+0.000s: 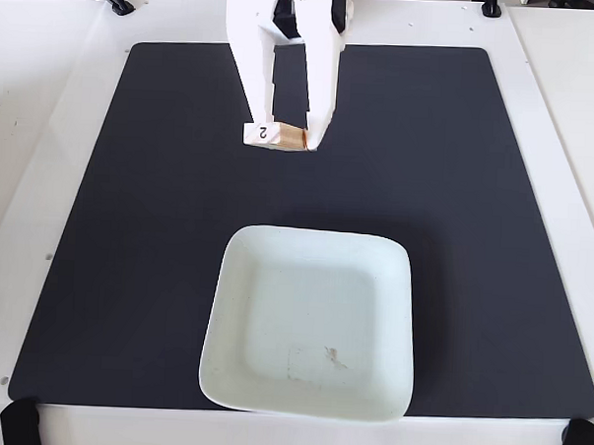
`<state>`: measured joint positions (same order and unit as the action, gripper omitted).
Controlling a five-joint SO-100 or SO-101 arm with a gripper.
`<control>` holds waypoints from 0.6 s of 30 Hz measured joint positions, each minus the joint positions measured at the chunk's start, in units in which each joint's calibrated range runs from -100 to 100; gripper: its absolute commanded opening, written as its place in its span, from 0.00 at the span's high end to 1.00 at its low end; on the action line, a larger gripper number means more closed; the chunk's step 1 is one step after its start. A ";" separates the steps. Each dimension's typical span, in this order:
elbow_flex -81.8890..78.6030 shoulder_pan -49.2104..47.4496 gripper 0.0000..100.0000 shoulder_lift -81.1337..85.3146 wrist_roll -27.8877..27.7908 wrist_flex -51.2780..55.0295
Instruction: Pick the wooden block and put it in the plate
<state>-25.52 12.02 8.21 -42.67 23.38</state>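
the end effector (289, 135) grips the wooden block (277, 136) endwise between its fingers, apparently lifted over the black mat and well short of the plate (237, 279), so a thin hold could let it twist loose.

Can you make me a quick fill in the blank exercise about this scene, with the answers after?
1. The end effector holds the wooden block, whose end shows the number ____.
2. The plate is ____ in shape.
3. The plate sits on a ____ mat.
4. The plate holds ____ blocks.

Answers: 2; square; black; no
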 measured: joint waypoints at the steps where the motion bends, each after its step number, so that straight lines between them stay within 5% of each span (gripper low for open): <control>1: 2.11 -0.10 0.99 -1.79 -0.37 -0.60; 18: 35.05 0.10 0.99 -34.71 -2.97 -1.87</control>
<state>9.53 12.12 -26.50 -45.64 21.51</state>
